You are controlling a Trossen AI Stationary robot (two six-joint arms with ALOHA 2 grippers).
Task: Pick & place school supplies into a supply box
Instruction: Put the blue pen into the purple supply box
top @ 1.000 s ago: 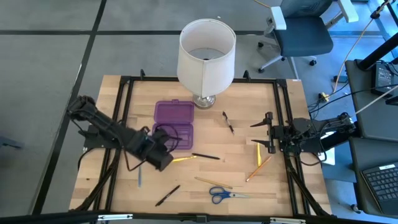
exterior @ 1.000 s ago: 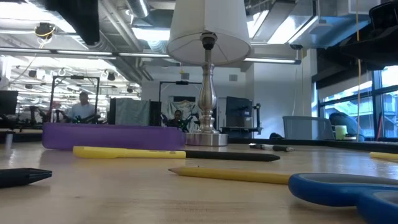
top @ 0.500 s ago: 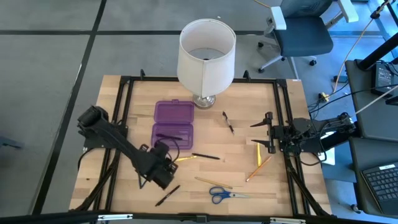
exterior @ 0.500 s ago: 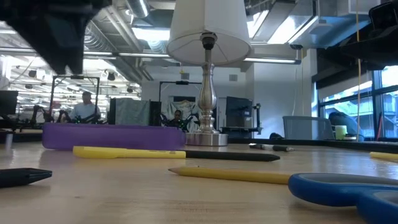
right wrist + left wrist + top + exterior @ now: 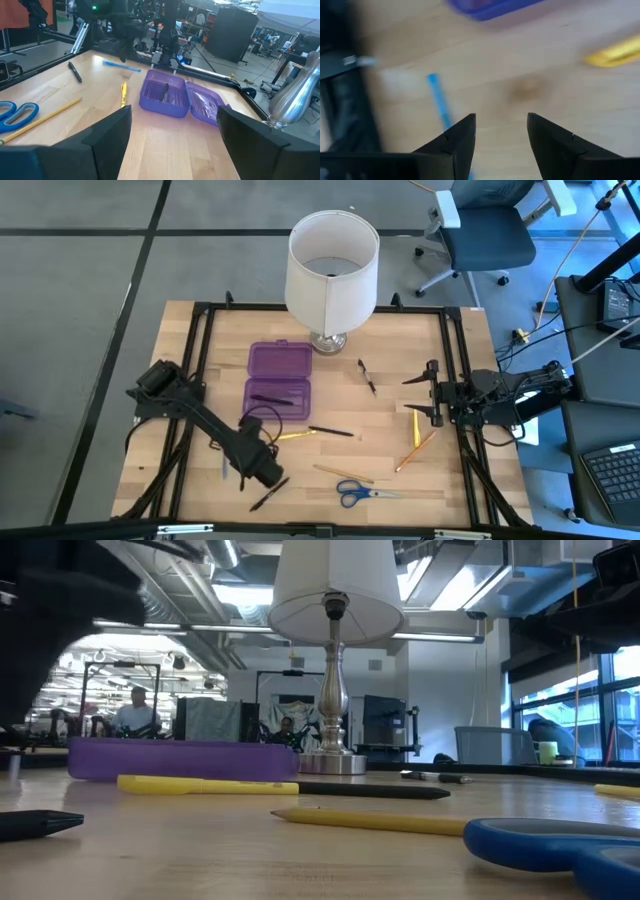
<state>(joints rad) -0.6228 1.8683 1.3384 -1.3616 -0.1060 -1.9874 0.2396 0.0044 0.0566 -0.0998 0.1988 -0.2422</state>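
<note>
The purple supply box (image 5: 279, 378) lies open on the table's left half, with a black pen (image 5: 272, 400) in its near tray. Loose on the table are a blue pen (image 5: 438, 98), a yellow pen (image 5: 293, 436), black pens (image 5: 270, 494) (image 5: 368, 377), pencils (image 5: 343, 473) (image 5: 415, 450) and blue-handled scissors (image 5: 365, 493). My left gripper (image 5: 501, 125) points down over bare wood near the box, open, with the blue pen just beside one finger and nothing between the fingers. My right gripper (image 5: 425, 391) waits open and level at the table's right edge.
A lamp with a white shade (image 5: 333, 268) stands on the table's far side, just behind the box. Black frame rails (image 5: 200, 360) run along the table's edges. People sit in the room beyond the table in the low view.
My left gripper has gone from the box's near edge toward the table's near edge and down, turning as it went. The black pen in the box's near tray now shows where the arm stood over it. The other supplies have kept their places.
</note>
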